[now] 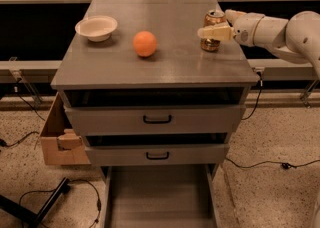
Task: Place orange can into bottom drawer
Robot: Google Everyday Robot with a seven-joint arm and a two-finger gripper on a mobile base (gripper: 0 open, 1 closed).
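The orange can (210, 44) stands upright near the right edge of the grey cabinet top (175, 67). My gripper (215, 24) reaches in from the right at can height. It is open, with one pale finger (214, 33) across the front of the can and the other behind it, so the can stands between them. The bottom drawer (160, 197) is pulled out below the cabinet; the floor that shows is bare.
A round orange fruit (145, 43) and a white bowl (97, 27) sit on the cabinet top to the left of the can. The two upper drawers (157, 119) with black handles stand slightly ajar. A cardboard box (59, 139) sits on the floor at the left, and cables lie around.
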